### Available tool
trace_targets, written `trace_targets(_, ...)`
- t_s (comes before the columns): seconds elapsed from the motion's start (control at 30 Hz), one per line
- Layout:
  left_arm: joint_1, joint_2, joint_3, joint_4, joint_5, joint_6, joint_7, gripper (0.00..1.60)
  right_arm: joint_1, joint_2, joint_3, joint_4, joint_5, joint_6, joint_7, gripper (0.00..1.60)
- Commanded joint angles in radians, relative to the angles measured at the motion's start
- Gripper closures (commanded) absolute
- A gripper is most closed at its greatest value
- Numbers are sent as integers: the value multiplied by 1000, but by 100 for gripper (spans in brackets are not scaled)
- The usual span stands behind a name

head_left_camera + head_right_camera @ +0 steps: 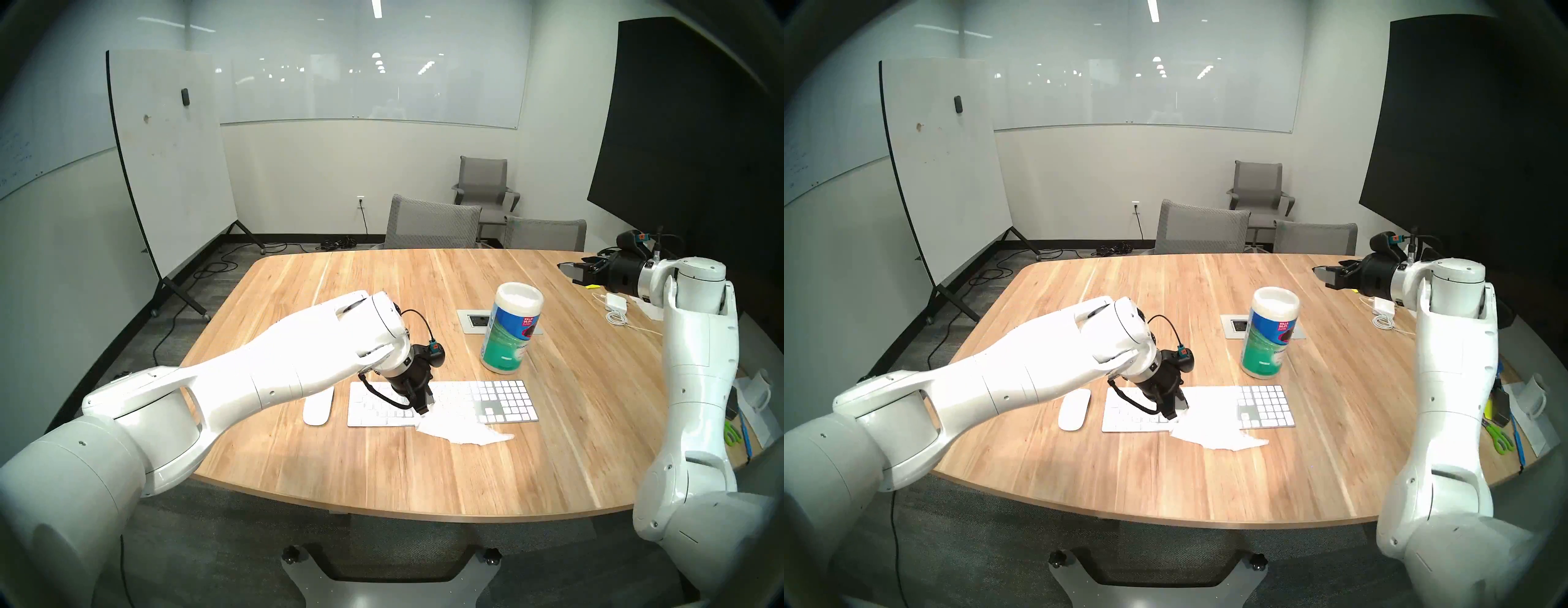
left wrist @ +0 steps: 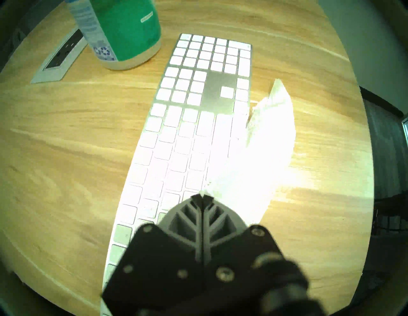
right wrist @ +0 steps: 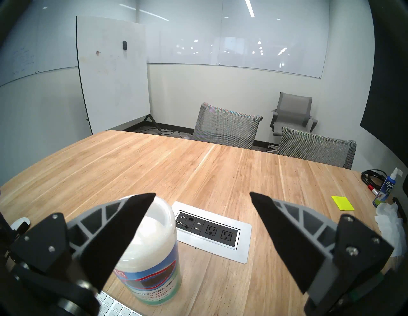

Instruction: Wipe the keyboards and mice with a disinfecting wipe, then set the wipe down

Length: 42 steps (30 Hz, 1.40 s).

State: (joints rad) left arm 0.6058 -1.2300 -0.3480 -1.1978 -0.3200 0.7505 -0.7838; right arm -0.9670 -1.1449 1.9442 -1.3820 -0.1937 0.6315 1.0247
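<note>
The left pincer (image 1: 425, 406) pinches one corner of the wipe (image 1: 460, 429), so the sheet trails from its tips over the keyboard (image 1: 505, 401) onto the tabletop (image 1: 382, 297), ready for wiping.

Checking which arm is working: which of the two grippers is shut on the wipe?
The left gripper, over the keyboard, pinching the wipe. The right gripper hangs open and empty.
</note>
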Motion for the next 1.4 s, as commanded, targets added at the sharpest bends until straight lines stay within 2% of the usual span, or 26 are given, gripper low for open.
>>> trace_targets(0.0,6,1,-4,36,-1,-69,-9,160,20,2,-1,-20,1,2,-3,0)
trace_targets(0.2,46,112,-23,-64,-10,-73,-22,160,20,2,-1,-19,2,1,-2,0)
trace_targets(0.37,69,160,-42,-84,3,-64,-51,160,20,2,-1,-18,2,-1,-1,0)
trace_targets(0.43,89,215,-50,-132,-2,-66,-61,160,20,2,-1,-18,2,-1,-1,0)
trace_targets(0.5,96,200,-61,-100,14,-63,-71,160,20,2,-1,-17,2,-1,-1,0)
trace_targets(0.53,103,233,-60,-128,5,-72,-67,160,20,2,-1,-17,2,-1,-1,0)
trace_targets(0.57,109,224,-69,-107,17,-70,-75,160,20,2,-1,-17,2,-1,-1,0)
trace_targets(0.7,137,289,-104,-150,26,-97,-80,160,20,2,-1,-17,2,-1,-1,0)
trace_targets(0.93,166,360,-147,-204,21,-142,-65,160,21,2,-1,-18,2,0,-1,0)
trace_targets(1.07,178,377,-172,-220,12,-161,-43,160,21,2,-1,-19,2,1,-2,0)
trace_targets(1.37,184,358,-196,-205,2,-178,-10,160,20,2,-1,-20,1,2,-2,0)
